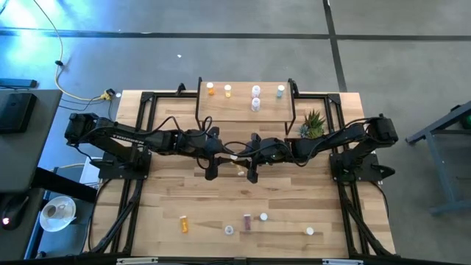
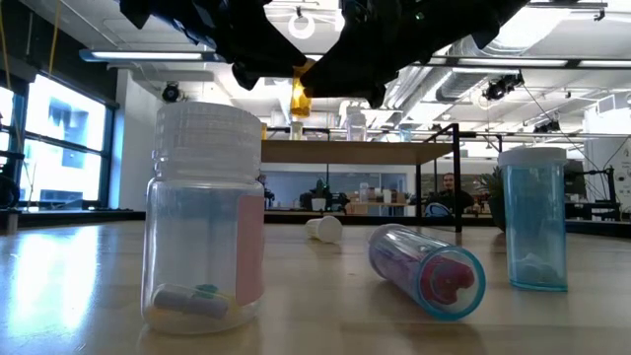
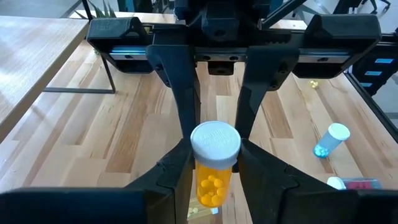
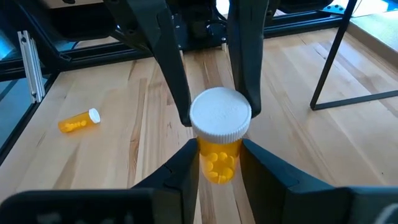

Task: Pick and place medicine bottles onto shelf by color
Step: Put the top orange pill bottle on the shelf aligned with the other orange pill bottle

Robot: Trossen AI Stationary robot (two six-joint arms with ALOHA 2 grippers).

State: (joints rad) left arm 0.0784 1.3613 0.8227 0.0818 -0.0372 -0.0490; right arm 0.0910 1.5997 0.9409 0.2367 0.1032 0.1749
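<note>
Low view, nearest first: a squat clear plastic jar [image 2: 204, 227] with a ribbed cap and a pink label stands on the plank table [image 2: 79, 296]. To its right a bluish tube [image 2: 426, 268] lies on its side with pink showing inside. Further right a translucent blue bottle [image 2: 535, 217] stands upright under a white cap. The high view shows these among the loose bottles along the near edge, with a small orange one [image 1: 183, 223] lying well to the left. Past them, over the middle of the table, the two dark arms meet nose to nose. The left gripper [image 3: 214, 152] is closed narrow on a smooth, round orange bottle [image 3: 214, 168] that has a ridged white cap and yellow pills visible through its wall. The right gripper [image 4: 217, 152] pinches the same bottle from the opposite side, so it hangs clear of the wood between them. Beyond, at the far edge, stands the shelf [image 1: 243, 112], a pale wooden slab on thin black metal legs. It carries two orange bottles [image 1: 218, 90] at its left, two whitish ones [image 1: 255, 98] in the middle and a bluish one [image 1: 280, 91] at the right, all upright. A spiky green plant [image 1: 313, 124] sits just right of the shelf.
</note>
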